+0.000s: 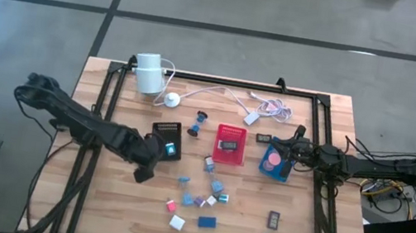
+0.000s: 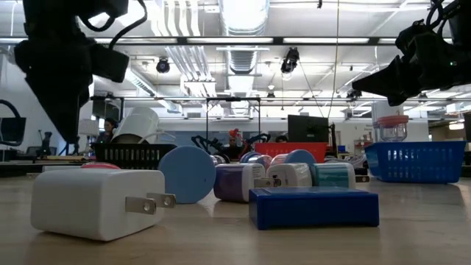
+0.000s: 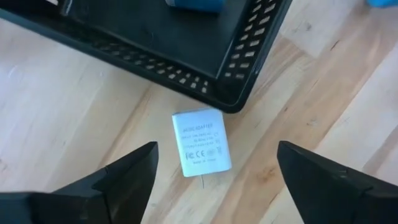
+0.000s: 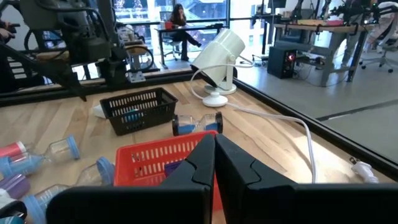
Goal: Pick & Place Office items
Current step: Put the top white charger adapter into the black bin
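Observation:
My left gripper points down, open, close above the table at the near corner of the black tray. A white plug adapter lies flat on the wood between its two fingers, untouched. In the high view this gripper hides the adapter. More office items lie scattered on the table's near middle, among them a white charger and a blue block. My right gripper is shut and level beside the blue tray, holding nothing.
A red tray stands between the black and blue trays. A white cylinder device and its cable sit at the far edge. A dark and a teal small rectangular device lie near the right front. Black frame rails run along both sides.

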Action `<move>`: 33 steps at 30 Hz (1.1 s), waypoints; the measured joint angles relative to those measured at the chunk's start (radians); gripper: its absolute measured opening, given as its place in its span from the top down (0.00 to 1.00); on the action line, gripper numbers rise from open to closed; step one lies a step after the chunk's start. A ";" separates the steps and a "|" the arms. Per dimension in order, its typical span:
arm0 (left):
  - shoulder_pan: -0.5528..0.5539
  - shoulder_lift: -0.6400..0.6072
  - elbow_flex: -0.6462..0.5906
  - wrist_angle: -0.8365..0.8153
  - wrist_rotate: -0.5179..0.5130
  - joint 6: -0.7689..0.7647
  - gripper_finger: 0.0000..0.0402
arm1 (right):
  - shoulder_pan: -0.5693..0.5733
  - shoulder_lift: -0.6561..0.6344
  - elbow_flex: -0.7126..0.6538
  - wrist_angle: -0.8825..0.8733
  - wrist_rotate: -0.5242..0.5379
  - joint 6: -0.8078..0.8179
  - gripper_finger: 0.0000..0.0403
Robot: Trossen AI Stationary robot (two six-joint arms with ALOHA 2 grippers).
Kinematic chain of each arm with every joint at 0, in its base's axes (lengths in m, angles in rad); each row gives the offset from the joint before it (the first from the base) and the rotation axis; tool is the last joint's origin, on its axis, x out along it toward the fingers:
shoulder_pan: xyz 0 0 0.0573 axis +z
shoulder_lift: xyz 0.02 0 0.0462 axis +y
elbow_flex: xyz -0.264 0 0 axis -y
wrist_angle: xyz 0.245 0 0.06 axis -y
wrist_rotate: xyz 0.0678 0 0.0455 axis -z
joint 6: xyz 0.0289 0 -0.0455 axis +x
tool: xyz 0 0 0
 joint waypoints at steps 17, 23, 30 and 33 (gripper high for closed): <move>0.001 0.072 -0.117 0.124 0.013 -0.005 0.15 | 0.000 0.000 0.000 0.002 0.000 0.008 0.98; 0.001 0.072 -0.172 0.216 0.016 -0.001 0.16 | 0.000 0.000 0.000 0.002 0.000 0.007 0.98; 0.001 0.070 -0.187 0.235 0.033 0.021 0.30 | 0.000 0.000 0.000 0.002 0.000 0.007 0.98; 0.001 0.069 -0.185 0.234 0.046 0.040 0.44 | 0.000 0.000 0.000 0.002 0.000 0.007 0.98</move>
